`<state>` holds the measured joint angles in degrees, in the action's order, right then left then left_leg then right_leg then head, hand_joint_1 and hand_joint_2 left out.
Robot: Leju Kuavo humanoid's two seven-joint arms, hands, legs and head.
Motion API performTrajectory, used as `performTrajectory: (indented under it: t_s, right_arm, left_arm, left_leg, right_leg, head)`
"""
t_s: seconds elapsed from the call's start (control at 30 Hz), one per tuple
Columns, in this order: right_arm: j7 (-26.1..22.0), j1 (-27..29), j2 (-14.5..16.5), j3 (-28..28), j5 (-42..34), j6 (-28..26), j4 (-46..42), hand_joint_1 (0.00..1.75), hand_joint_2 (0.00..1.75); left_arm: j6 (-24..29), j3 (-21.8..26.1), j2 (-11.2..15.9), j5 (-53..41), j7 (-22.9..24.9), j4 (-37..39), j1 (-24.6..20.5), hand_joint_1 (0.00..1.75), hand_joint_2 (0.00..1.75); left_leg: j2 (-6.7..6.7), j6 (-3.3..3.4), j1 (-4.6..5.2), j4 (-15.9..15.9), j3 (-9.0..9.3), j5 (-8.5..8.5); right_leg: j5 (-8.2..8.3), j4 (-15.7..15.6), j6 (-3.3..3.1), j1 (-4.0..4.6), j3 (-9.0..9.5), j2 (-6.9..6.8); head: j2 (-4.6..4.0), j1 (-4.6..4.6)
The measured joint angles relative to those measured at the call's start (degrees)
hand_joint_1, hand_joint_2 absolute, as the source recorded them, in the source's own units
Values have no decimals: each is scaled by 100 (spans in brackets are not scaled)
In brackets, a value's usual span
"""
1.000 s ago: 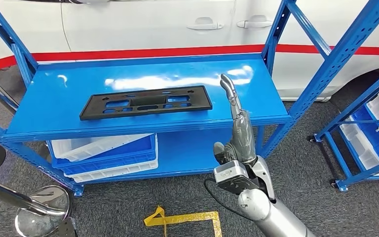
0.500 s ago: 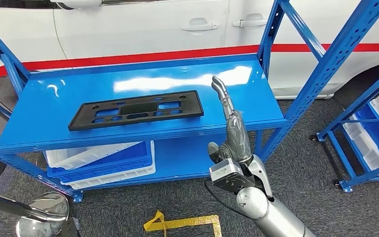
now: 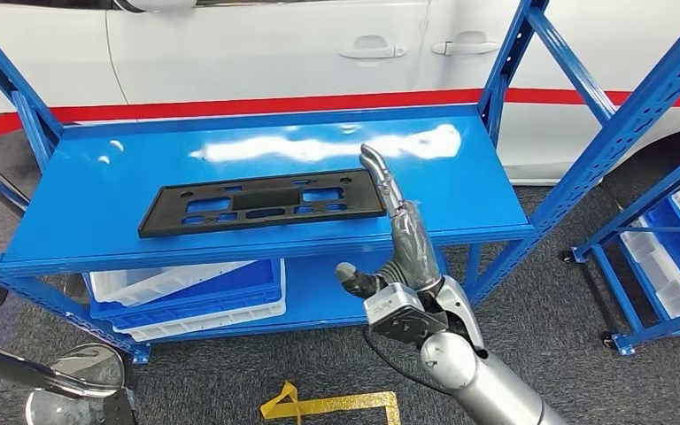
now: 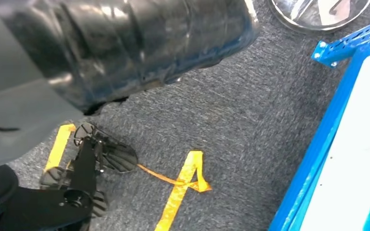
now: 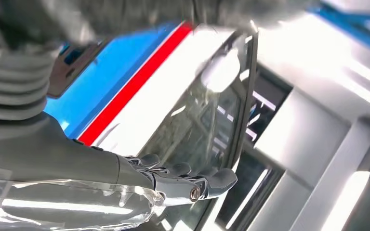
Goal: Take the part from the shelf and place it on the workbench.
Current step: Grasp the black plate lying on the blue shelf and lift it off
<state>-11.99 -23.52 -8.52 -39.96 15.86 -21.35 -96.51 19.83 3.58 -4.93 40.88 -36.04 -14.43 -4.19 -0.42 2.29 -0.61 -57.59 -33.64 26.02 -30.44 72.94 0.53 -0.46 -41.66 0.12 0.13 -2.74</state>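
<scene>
The part [image 3: 261,202] is a flat black plate with cut-outs, lying lengthwise on the top board of the blue shelf [image 3: 443,190]. My right hand [image 3: 400,237] is raised in front of the shelf's front edge, fingers stretched upward and holding nothing. Its fingertips [image 3: 374,162] show right at the part's right end; contact cannot be judged. In the right wrist view the same right hand [image 5: 173,178] has straight fingers against the white car. In the left wrist view a blurred grey and dark shape, my left hand [image 4: 101,43], hangs over the grey floor; its fingers are unreadable.
A white car [image 3: 274,53] with a red stripe stands behind the shelf. White and blue bins [image 3: 186,288] sit on the lower board. Slanted blue uprights [image 3: 620,133] flank the shelf, another rack with bins [image 3: 673,239] is at right. Chrome stanchion base [image 3: 75,381] and yellow tape [image 3: 328,403] lie on the floor.
The camera has shifted a little. My right hand has moved left, from beside the part to its right end, still with nothing in it.
</scene>
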Motion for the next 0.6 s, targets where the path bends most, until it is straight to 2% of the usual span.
performTrajectory:
  t_s: [0.07, 0.1, 0.17, 0.27, 0.33, 0.4, 0.43, 0.47, 0.5, 0.57, 0.6]
  right_arm:
    - [2, -211, 16, -55, -8, 164, 139, 0, 175]
    - [7, -345, 43, -75, -34, 243, 244, 0, 175]
    - [16, -620, 127, -122, -76, 391, 548, 0, 175]
    - [43, -1000, 317, -237, 81, 499, 1160, 0, 175]
    - [106, -1229, 479, -333, 280, 507, 1631, 0, 175]
    - [185, -1377, 610, -420, 394, 552, 2056, 0, 175]
    - [207, -1416, 662, -450, 405, 594, 2259, 0, 175]
    - [221, -1446, 710, -470, 402, 644, 2453, 0, 175]
    - [222, -1482, 758, -482, 396, 690, 2651, 0, 175]
    - [213, -1590, 845, -506, 382, 757, 2990, 0, 175]
    - [208, -1657, 882, -529, 375, 780, 3138, 0, 175]
  left_arm:
    - [-35, -36, 2, -49, 1, 0, -2, 0, 0]
    - [-51, -61, 6, -72, 10, 0, -15, 0, 0]
    - [-78, -125, 19, -117, 55, 0, -60, 0, 0]
    - [-103, -235, 37, -158, 147, 0, -134, 0, 0]
    - [-109, -308, 48, -168, 200, 0, -174, 0, 0]
    - [-114, -373, 50, -165, 242, 0, -191, 0, 0]
    - [-120, -402, 54, -162, 260, 0, -184, 0, 0]
    - [-129, -426, 61, -161, 274, 0, -172, 0, 0]
    - [-141, -448, 70, -163, 286, 0, -161, 0, 0]
    - [-165, -490, 93, -176, 297, 0, -151, 0, 0]
    - [-175, -517, 105, -184, 299, 0, -152, 0, 0]
  left_leg:
    - [-6, -30, 1, -19, 39, 47]
    - [-7, -53, 11, -40, 41, 71]
    - [-10, -111, 26, -53, 14, 84]
    - [-9, -192, 14, -86, -19, 121]
    - [-2, -240, 1, -485, -208, 338]
    - [2, -274, -2, -1226, -596, 635]
    - [3, -282, -3, -1529, -775, 711]
    - [3, -281, -3, -1655, -877, 683]
    - [3, -271, -2, -1558, -871, 547]
    - [3, -223, 6, -844, -596, 115]
    - [4, -195, 22, -473, -427, -36]
  right_leg:
    - [430, -712, -15, -17, 294, 3]
    - [549, -1047, -27, -15, 439, 6]
    - [579, -1331, -54, -1, 558, 13]
    - [588, -1398, -137, 2, 587, 11]
    - [599, -1440, -199, -8, 619, -5]
    - [589, -1443, -237, 9, 628, -23]
    - [583, -1440, -248, 21, 630, -27]
    - [575, -1436, -259, 32, 634, -27]
    - [566, -1430, -265, 42, 640, -25]
    - [542, -1414, -264, 53, 657, -15]
    - [529, -1406, -253, 65, 658, -10]
  head:
    - [0, 0]
    - [0, 0]
    - [0, -9]
    - [0, -19]
    - [0, -35]
    - [0, -47]
    - [0, -47]
    - [0, -46]
    - [0, -48]
    - [0, -47]
    - [0, -47]
